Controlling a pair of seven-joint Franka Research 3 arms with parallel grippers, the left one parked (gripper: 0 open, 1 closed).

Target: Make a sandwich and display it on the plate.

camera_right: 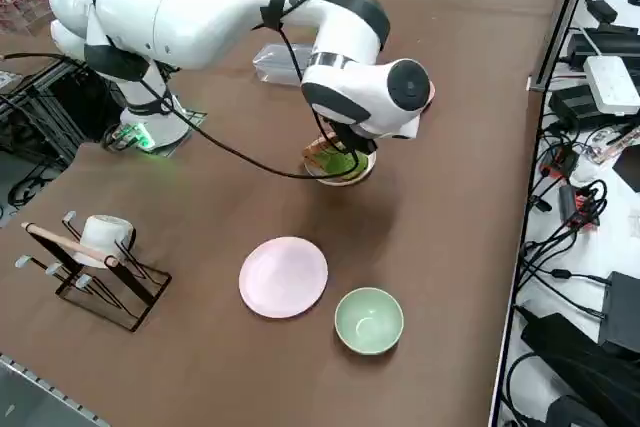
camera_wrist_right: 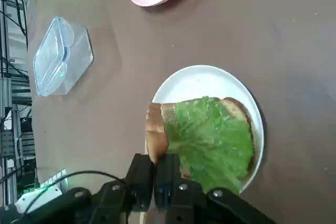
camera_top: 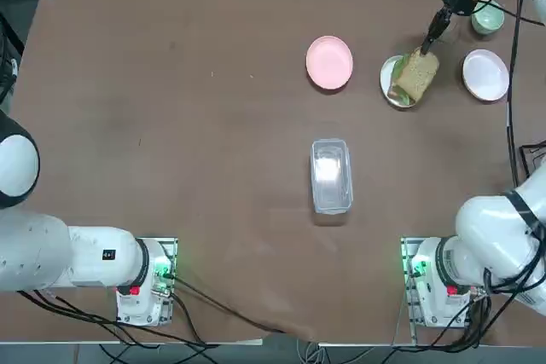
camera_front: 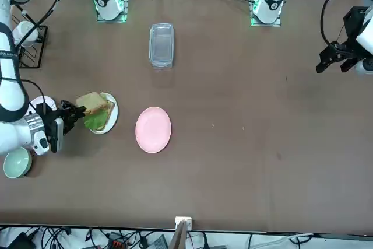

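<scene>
Our right gripper (camera_wrist_right: 153, 174) (pinched tight on the top bread slice (camera_wrist_right: 155, 132)) could drag lettuce (camera_wrist_right: 212, 142) off the plate (camera_wrist_right: 202, 80) if we release crooked.

Tan-brown bread slices (camera_wrist_right: 157, 129) w/ bright green lettuce (camera_wrist_right: 212, 142) on plain white plate (camera_wrist_right: 210, 80). Pink plate (camera_top: 329, 62) to its left, pale-green bowl (camera_top: 488, 17) far right; table (camera_top: 171, 142) plain brown.

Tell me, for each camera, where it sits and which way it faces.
Top: overhead, looking down; both arm bases at the bottom edge.
Front: across the table, facing the robot; right gripper shut on the top bread slice.
Right side: raised, looking diagonally down; right arm hides part of the plate.
Right wrist: on the arm, looking at its fingers.
Shared: the sandwich.
</scene>
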